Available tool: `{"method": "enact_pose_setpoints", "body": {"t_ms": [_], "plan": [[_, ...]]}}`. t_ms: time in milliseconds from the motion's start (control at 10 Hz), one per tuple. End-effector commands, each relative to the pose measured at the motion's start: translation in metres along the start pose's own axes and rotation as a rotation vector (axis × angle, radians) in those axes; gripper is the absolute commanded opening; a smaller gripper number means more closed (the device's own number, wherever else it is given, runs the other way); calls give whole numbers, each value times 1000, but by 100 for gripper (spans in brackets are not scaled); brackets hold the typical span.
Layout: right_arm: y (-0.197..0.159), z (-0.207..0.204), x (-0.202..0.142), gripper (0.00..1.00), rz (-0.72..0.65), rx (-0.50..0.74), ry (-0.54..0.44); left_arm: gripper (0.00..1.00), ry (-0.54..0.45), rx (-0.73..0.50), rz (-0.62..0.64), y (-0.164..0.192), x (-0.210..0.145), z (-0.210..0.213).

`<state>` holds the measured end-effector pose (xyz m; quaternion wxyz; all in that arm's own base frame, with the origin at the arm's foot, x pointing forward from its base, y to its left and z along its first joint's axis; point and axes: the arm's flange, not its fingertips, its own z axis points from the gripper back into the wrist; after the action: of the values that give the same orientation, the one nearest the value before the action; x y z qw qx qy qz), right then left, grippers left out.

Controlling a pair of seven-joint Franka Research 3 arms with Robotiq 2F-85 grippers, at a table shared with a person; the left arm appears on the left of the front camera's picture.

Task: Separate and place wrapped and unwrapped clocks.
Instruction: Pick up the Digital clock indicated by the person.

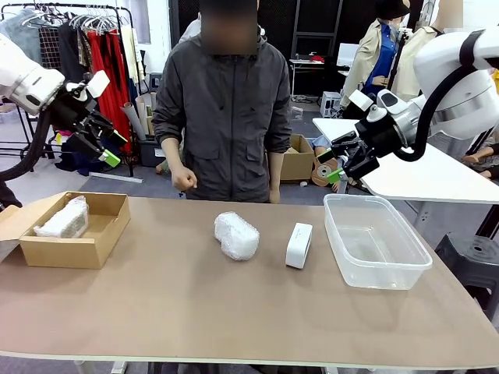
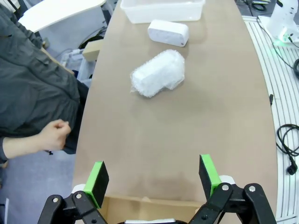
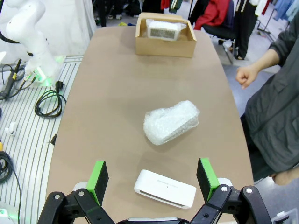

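Jaws of left gripper (image 1: 110,146): wide apart with nothing between them, raised in the air above the table's left end
Jaws of right gripper (image 1: 341,165): wide apart and empty, raised in the air behind the far rim of the clear plastic tub (image 1: 387,277)
Rounded bubble-wrap bundle (image 1: 236,235): lies on its side on the brown table (image 1: 195,312) near the middle, well apart from both grippers
Bare white clock (image 1: 299,245): stands on the table just right of the rounded bundle, apart from it, between the bundle and the tub
Blocky bubble-wrap bundle (image 1: 64,220): lies inside the open cardboard box (image 1: 93,251) at the table's left end, below the left gripper
Left wrist view: green pads (image 2: 97,179) frame bare tabletop; the box edge shows low between them, the rounded bundle (image 2: 159,73) lies well ahead, the clock (image 2: 168,32) and tub (image 2: 161,11) beyond it
Right wrist view: the clock (image 3: 165,188) appears low between the green pads (image 3: 206,173), untouched; the rounded bundle (image 3: 171,121) lies ahead, the box (image 3: 163,46) holding the blocky bundle (image 3: 162,29) at the far end
Person's hand (image 1: 185,180): closed in a loose fist at the far edge of the table, touching nothing
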<state>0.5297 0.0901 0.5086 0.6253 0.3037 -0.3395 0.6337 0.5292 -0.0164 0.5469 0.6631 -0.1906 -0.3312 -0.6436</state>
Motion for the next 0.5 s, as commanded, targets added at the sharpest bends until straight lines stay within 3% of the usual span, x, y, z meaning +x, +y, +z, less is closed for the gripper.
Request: {"method": "enact_pose_setpoints", "body": {"t_ms": [0,200,400], "plan": [[1,1,1,100,6,4,5,100,-5,7,-15,-1,0,1],[1,1,1,100,6,4,5,100,0,0,0,0,0,0],[1,1,1,100,6,4,5,100,12,-122,-30,2,1,-2]]}}
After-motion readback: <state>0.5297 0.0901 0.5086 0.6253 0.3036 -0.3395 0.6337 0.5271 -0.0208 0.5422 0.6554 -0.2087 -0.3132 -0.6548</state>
